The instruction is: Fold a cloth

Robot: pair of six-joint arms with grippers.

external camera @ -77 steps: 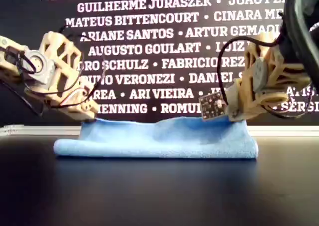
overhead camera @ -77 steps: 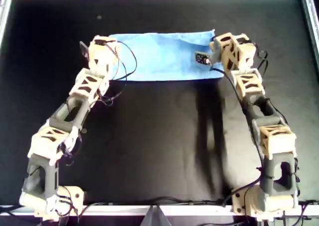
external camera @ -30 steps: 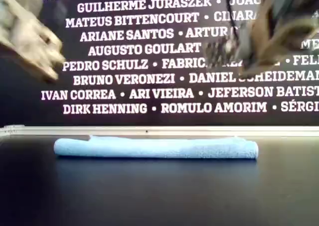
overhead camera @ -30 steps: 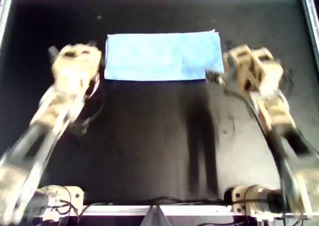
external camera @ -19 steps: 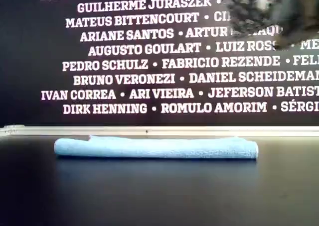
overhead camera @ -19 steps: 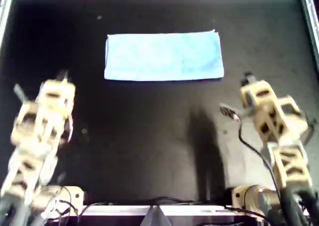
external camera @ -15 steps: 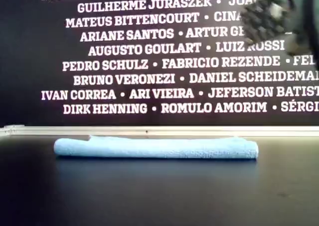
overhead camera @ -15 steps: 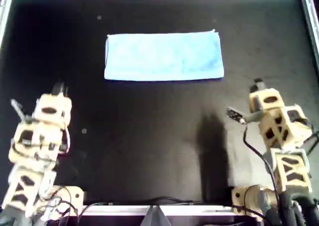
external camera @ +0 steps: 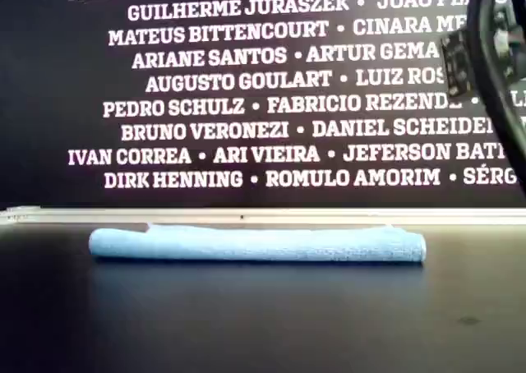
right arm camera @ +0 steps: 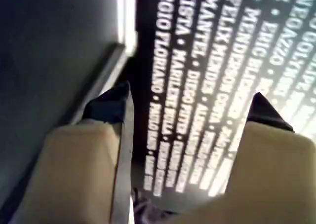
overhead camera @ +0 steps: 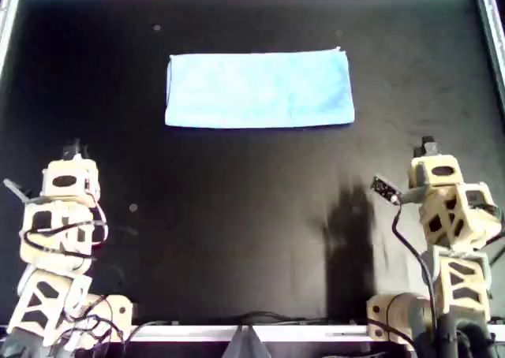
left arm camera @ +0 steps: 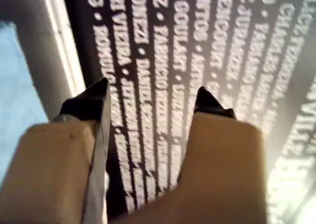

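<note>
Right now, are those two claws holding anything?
No. My first gripper and my second gripper are both open and empty; the light blue microfibre cloth lies folded, untouched.

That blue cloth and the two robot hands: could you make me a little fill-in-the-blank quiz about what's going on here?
1. The cloth lies folded into a long ____ shape on the black table.
2. The cloth's colour is light ____.
3. My first hand and my second hand both have their jaws ____.
4. Neither hand is ____ the cloth.

Missing words: rectangular; blue; open; touching
</note>
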